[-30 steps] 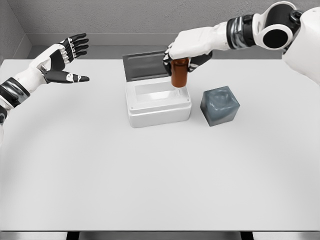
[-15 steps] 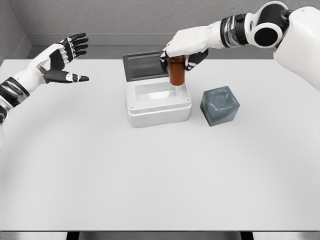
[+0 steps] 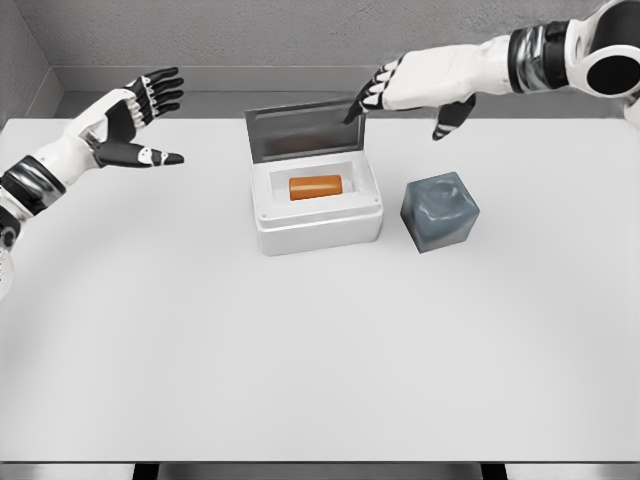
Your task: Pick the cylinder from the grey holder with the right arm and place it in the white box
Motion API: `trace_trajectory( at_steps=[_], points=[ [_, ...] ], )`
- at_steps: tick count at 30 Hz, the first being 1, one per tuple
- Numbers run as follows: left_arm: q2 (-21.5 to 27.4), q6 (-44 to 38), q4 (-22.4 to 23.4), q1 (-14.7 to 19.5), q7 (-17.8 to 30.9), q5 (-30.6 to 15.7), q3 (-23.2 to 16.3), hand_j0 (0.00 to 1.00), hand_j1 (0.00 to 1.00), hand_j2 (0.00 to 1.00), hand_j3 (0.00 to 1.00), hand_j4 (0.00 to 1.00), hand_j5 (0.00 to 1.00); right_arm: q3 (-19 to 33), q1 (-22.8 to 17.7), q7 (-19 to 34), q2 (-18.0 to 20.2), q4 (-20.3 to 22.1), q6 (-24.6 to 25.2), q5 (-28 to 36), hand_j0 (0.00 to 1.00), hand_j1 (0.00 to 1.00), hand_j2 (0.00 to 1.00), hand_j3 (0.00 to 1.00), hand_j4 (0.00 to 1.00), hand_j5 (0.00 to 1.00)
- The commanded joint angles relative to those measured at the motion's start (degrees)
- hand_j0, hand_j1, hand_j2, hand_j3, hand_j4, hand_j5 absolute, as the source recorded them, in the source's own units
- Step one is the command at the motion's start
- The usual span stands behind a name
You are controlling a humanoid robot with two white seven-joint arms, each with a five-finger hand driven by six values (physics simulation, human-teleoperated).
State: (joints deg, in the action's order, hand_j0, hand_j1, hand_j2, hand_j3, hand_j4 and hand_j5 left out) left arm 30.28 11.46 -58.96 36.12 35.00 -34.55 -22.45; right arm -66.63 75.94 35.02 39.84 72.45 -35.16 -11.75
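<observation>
The orange cylinder (image 3: 316,187) lies on its side inside the white box (image 3: 318,223), whose grey lid (image 3: 303,131) stands open behind it. To the right of the box sits the grey holder (image 3: 440,211), with nothing in it. My right hand (image 3: 405,92) hovers above and behind the box's right side, fingers spread, holding nothing. At the far left my left hand (image 3: 135,122) hangs open over the table.
The white table (image 3: 320,340) stretches wide in front of the box and holder. A grey wall runs along its back edge.
The right hand let go of the cylinder, which dropped into the white box and now lies flat. The hand then rose and drew back to the right with its fingers spread.
</observation>
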Motion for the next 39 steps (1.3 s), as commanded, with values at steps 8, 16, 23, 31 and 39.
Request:
trace_trajectory(
  at_steps=[8,16,23,31,39],
  points=[
    [-4.18,-0.12,-0.19,1.58,0.0,0.09,-3.57,1.0,1.0,1.0,1.0,1.0,1.0,50.09,-40.16,-0.02,20.89,21.24,0.16,14.38,1.0,1.0,1.0,1.0,1.0,1.0],
    [-5.5,-0.3,0.52,3.16,0.0,0.1,-4.97,1.0,1.0,1.0,1.0,1.0,1.0,61.69,-59.84,-0.02,15.64,21.06,0.16,27.13,1.0,1.0,1.0,1.0,1.0,1.0],
    [-7.08,-0.21,0.17,3.16,0.0,0.18,-5.41,1.0,1.0,1.0,1.0,1.0,1.0,69.53,-75.41,-0.02,1.38,24.05,0.16,26.6,1.0,1.0,1.0,1.0,1.0,1.0],
    [-7.08,0.05,-2.03,2.46,0.0,0.18,-6.03,1.0,1.0,1.0,1.0,1.0,1.0,69.71,-75.41,-0.02,-0.38,23.88,0.16,26.42,1.0,1.0,1.0,1.0,1.0,1.0],
    [-4.79,0.05,-8.36,0.7,0.0,0.01,-5.33,1.0,1.0,1.0,1.0,1.0,1.0,69.79,-75.32,-0.02,-0.38,24.14,0.16,26.51,1.0,1.0,1.0,1.0,1.0,1.0]
  ],
)
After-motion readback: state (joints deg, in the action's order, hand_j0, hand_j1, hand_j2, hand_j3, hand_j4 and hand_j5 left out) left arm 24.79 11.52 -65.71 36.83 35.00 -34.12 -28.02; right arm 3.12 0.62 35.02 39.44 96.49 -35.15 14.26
